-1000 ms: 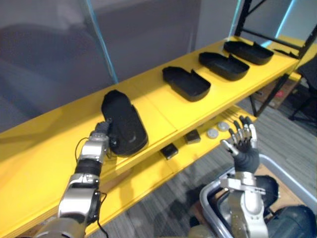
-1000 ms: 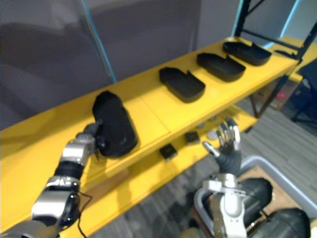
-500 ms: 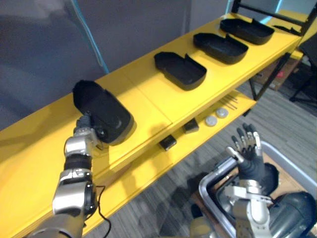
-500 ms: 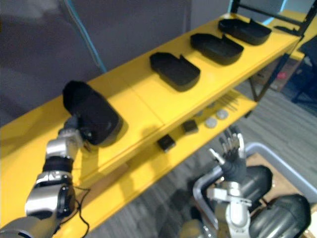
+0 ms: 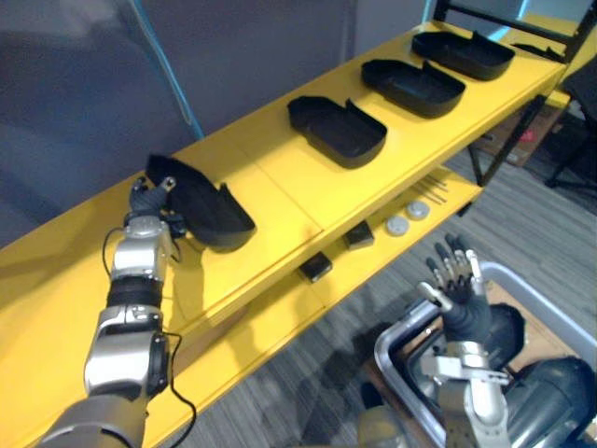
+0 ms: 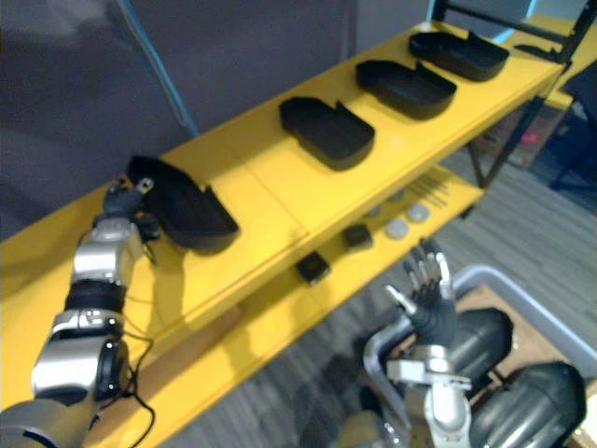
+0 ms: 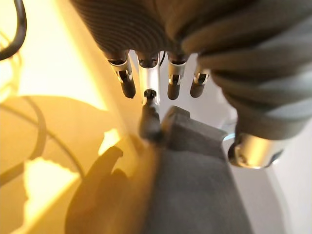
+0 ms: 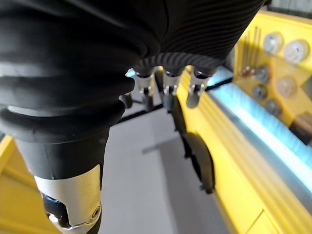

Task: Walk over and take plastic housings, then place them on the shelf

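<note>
1. left hand [image 5: 145, 203]: it sits on top of the yellow shelf [image 5: 272, 177], right at the near end of the nearest housing [image 5: 207, 209] and touching it. the left wrist view puts the housing's rim directly against the hand. the hand is opening, letting go of that end.
2. nearest housing: black plastic, hollow side up, lying slantwise across the shelf top. its far end is down on the board. you cannot tell whether the end at the hand is lifted off it.
3. three more black housings lie hollow side up along the same shelf, well apart from each other: second housing [image 5: 338, 132], third housing [image 5: 414, 87], far housing [image 5: 464, 54].
4. right hand [image 5: 459, 289]: held low and upright, well clear of the shelf, fingers straight and fanned wide, nothing in it. you find it just above the far rim of the grey bin [image 5: 539, 306].
5. lower shelf [image 5: 275, 315]: also yellow. it carries two small black blocks [image 5: 317, 268] side by side. past them lie several round silver discs [image 5: 397, 225], and then a few thin rods toward the far end.
</note>
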### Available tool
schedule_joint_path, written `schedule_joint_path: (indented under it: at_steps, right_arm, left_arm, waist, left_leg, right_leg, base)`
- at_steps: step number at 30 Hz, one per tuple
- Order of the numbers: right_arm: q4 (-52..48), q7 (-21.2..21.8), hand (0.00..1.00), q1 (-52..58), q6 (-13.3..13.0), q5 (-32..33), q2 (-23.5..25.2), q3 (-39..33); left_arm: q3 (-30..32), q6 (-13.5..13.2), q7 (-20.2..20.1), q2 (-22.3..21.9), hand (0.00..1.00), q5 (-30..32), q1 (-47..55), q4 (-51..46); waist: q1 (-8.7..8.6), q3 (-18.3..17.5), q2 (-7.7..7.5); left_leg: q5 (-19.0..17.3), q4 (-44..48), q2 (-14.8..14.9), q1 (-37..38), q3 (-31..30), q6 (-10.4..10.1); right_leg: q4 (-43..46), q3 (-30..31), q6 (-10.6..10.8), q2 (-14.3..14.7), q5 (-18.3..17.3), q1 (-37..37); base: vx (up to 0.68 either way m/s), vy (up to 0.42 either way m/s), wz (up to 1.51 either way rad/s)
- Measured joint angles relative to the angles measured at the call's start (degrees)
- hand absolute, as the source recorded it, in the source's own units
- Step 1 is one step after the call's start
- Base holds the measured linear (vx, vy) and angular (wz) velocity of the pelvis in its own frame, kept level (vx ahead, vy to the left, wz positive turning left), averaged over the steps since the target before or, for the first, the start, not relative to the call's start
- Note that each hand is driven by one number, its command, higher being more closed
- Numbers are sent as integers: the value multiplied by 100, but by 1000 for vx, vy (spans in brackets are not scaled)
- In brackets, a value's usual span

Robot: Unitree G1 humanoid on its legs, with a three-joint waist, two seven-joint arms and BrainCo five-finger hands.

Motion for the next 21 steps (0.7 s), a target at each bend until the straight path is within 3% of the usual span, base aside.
schedule_joint_path:
  at_steps: [2, 7, 14, 19, 21]
  right_arm:
    - [0, 32, 0, 56, 0, 4, -1, -1]
    - [0, 90, 0, 75, -123, 50, -4, -1]
    - [1, 59, 0, -73, -244, 51, -48, 122]
    - [37, -89, 0, -418, -446, 47, -93, 268]
    - [63, -141, 0, -594, -547, 48, -204, 273]
  left_arm:
    - [-132, -113, -61, 12, 0, 7, 0, -8]
    - [-230, -98, -206, 76, 0, -18, 0, -126]
    - [-625, -86, -791, 170, 0, 152, 2, -202]
    - [-874, -404, -818, 277, 0, 165, 11, -467]
    - [-1055, -751, -768, 573, 0, 91, 20, -732]
  waist:
    - [-4, 0, 1]
    - [-32, -8, 13]
    - [40, -23, 30]
    - [305, -91, 25]
    - [423, -257, 5]
  left_leg:
    - [1, 2, 0, 13, -12, 1]
    - [25, 5, -3, 6, -68, 18]
    - [132, -48, -61, -95, -455, 63]
    - [305, -212, -61, -115, -760, 47]
    - [342, -214, -69, -215, -896, 52]
  right_leg:
    - [0, -9, 0, -1, 0, 24]
    - [0, -52, 0, -13, 0, 54]
    - [-71, -431, 1, -117, 0, 247]
    - [-85, -739, -1, -124, 0, 356]
    - [-112, -882, -2, -144, -1, 362]
  base:
    - [-10, -1, 2]
    - [-18, -4, 5]
    - [-10, -6, 28]
    - [-15, -24, 31]
    - [1, -20, 29]
